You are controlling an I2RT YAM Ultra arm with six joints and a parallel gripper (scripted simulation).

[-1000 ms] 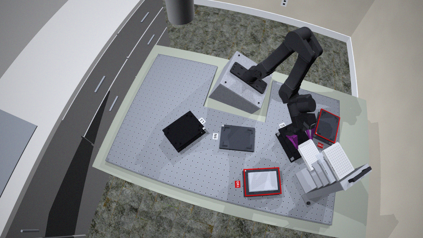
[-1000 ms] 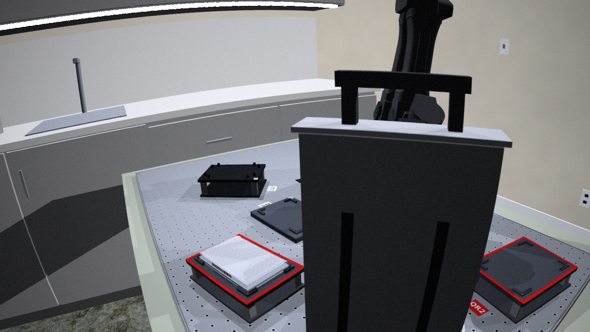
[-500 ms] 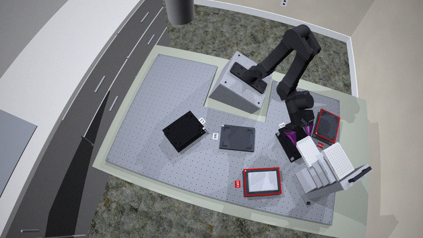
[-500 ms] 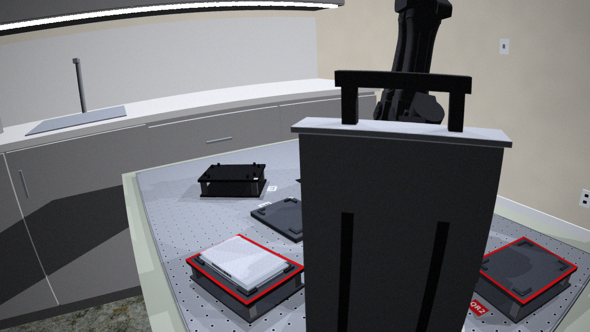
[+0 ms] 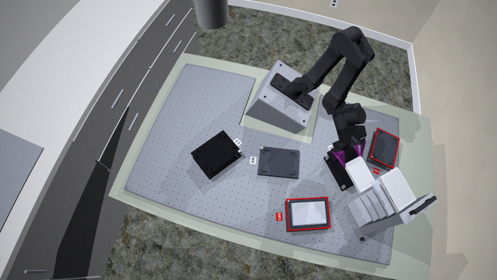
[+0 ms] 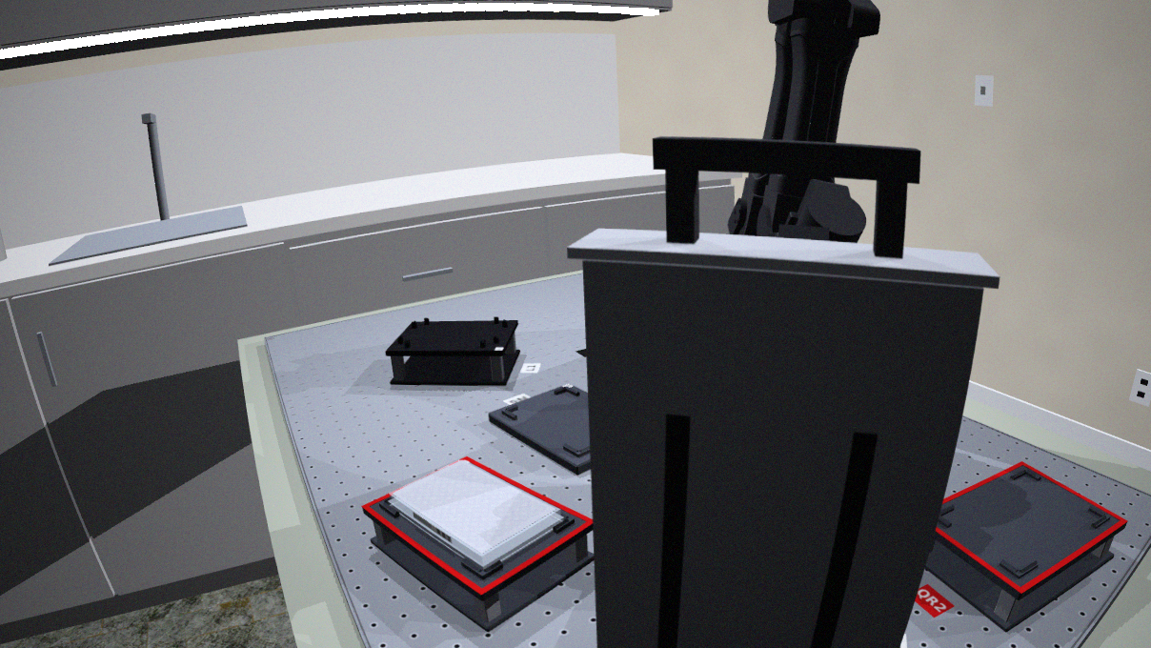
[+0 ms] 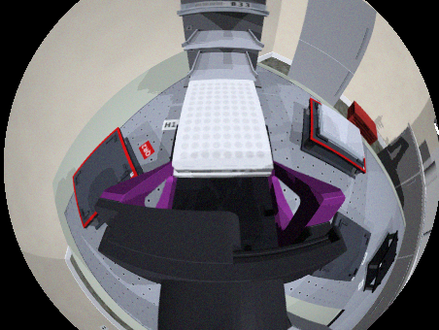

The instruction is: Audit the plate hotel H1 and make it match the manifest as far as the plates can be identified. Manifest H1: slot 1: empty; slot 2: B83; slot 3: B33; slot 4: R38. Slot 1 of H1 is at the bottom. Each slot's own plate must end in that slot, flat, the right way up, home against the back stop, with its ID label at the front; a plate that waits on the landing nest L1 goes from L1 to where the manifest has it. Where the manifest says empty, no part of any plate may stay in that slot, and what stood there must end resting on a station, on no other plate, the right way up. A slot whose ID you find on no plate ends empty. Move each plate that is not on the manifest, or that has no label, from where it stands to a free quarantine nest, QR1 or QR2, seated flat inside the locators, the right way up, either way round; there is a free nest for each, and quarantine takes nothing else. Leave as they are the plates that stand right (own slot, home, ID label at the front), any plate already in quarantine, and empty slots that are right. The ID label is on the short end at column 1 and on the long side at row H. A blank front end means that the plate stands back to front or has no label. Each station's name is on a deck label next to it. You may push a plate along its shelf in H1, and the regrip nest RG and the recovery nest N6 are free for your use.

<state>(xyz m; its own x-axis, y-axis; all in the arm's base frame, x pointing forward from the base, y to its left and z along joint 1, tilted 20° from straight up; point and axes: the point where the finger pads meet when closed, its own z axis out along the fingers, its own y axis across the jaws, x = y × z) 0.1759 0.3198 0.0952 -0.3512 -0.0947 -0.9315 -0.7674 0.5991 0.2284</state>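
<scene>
The plate hotel H1 (image 5: 389, 208) stands at the front right of the deck; the exterior view shows only its closed back (image 6: 773, 435). My gripper (image 5: 349, 154) is shut on the near short end of a white well plate (image 5: 359, 173). It holds the plate level in front of the hotel's low shelves, over the black RG nest (image 5: 337, 170). In the wrist view the plate (image 7: 222, 129) lies between the purple fingers, pointing at the hotel (image 7: 222, 16). I read no label on its near end. A second white plate (image 5: 396, 187) sticks out of a higher slot.
QR1 (image 5: 308, 213) holds a pale plate, which also shows in the exterior view (image 6: 474, 511). QR2 (image 5: 384, 148) is empty, just right of my gripper. N6 (image 5: 278, 162) and the raised black L1 nest (image 5: 216, 152) carry no plate.
</scene>
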